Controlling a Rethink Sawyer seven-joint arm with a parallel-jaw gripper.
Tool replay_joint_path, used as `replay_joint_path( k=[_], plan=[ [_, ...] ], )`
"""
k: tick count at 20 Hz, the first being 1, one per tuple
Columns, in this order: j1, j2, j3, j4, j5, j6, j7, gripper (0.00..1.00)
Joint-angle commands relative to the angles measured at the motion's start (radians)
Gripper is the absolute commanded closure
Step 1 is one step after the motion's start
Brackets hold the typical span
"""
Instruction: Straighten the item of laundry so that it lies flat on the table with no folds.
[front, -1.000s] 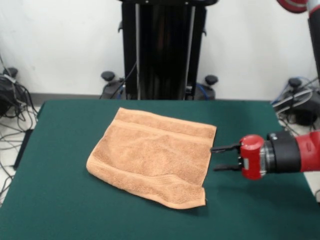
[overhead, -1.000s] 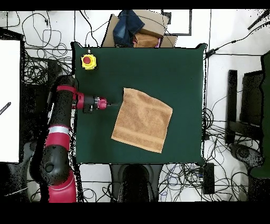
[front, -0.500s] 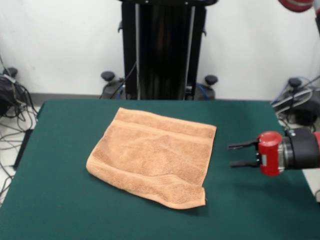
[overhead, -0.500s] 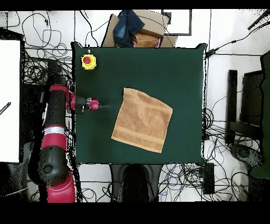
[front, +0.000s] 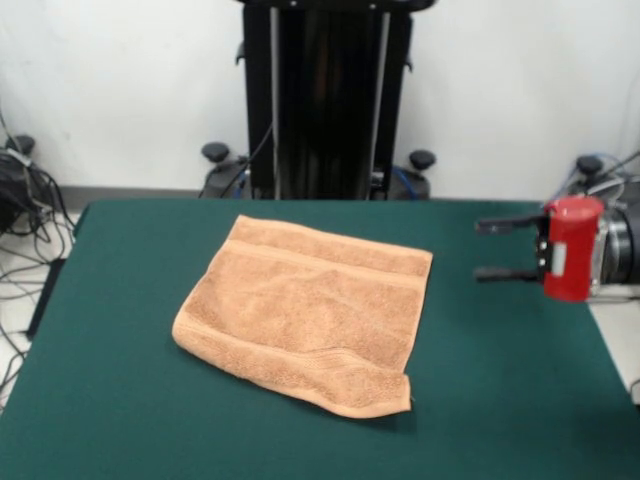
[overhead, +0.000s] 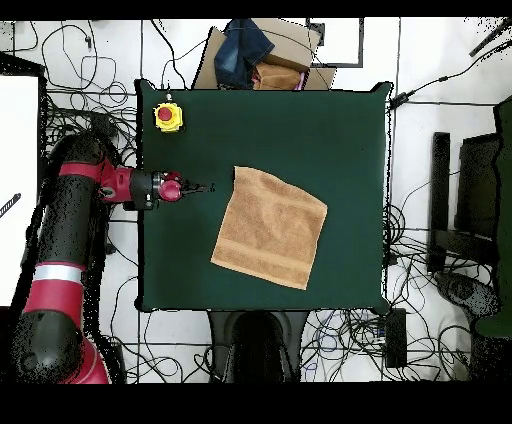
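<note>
We see a soft peach-orange terry towel (front: 308, 314) lying near the middle of the big dark green table (front: 120, 400).
It looks light and floppy, and we think its curled front corner is the best place to pinch; the cloth-like top may drag, room is plenty, and the red and black gripper (front: 497, 248) waits open and empty by the right edge.

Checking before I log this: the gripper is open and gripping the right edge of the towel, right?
Not quite. The gripper is open, but it holds nothing: the front view shows it off to the side, clear of the towel, with bare table between them.
</note>
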Motion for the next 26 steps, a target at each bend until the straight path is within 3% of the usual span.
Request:
replay_joint_path(
  k=[1, 7, 15, 18, 21, 24, 26],
  plan=[
    [-0.019, -0.160, 0.118, 0.284, -0.103, -0.206, -0.053, 0.00],
    [-0.054, -0.149, 0.153, 0.297, -0.142, -0.316, -0.027, 0.00],
    [-0.061, -0.154, 0.186, 0.399, -0.212, -0.467, 0.006, 0.00],
    [-0.072, -0.185, 0.235, 0.446, -0.228, -0.545, -0.084, 0.00],
    [-0.118, -0.328, 0.389, 0.588, -0.219, -0.733, -0.274, 0.00],
    [-0.171, -0.441, 0.507, 0.666, -0.235, -0.839, -0.447, 0.00],
    [-0.180, -0.477, 0.540, 0.681, -0.247, -0.849, -0.463, 0.00]
  ],
)
